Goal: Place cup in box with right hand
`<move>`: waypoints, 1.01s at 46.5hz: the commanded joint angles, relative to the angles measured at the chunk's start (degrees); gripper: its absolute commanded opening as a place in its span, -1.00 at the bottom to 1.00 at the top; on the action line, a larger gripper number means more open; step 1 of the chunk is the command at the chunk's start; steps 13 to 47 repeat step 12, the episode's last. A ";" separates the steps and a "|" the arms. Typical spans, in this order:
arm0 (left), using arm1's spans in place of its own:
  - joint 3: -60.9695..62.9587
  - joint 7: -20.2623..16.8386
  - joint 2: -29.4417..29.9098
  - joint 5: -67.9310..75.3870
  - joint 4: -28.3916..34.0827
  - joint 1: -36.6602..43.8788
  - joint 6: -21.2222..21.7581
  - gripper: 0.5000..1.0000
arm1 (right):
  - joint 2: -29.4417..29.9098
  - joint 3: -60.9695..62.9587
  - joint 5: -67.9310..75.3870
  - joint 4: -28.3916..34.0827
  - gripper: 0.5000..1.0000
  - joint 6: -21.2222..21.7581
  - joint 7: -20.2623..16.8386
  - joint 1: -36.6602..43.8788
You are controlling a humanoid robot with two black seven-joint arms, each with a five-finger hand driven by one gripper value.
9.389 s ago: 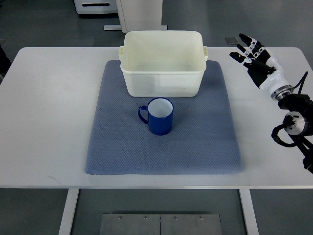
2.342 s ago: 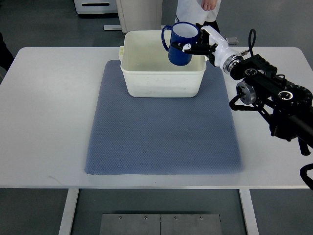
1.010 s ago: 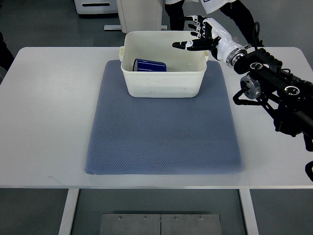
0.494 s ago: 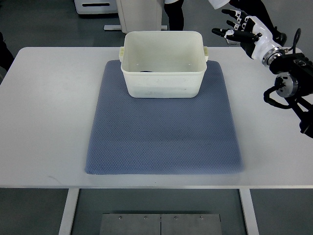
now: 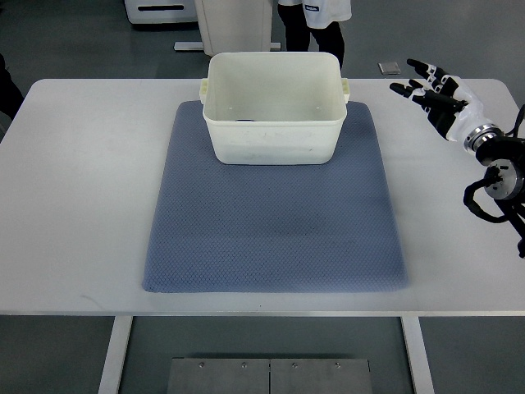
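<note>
Top view: robot hand (image 5: 439,94) with fingers spread and empty, well right of box (image 5: 273,144) hiding cup.

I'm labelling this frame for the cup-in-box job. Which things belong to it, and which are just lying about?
Job: box; cup, a dark sliver inside it; right hand, open, off to the side.
Lying about: blue mat, table, small grey item, person standing behind.
</note>
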 commanded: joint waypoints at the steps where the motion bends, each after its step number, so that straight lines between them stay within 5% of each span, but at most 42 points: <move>1: 0.00 0.01 0.00 0.02 0.00 0.00 -0.01 1.00 | 0.25 -0.33 0.67 0.01 1.00 -0.05 -0.08 -1.20; 47: 0.00 0.01 0.00 0.02 0.00 0.00 -0.01 1.00 | 1.21 -0.59 0.94 0.27 1.00 0.04 0.09 -2.25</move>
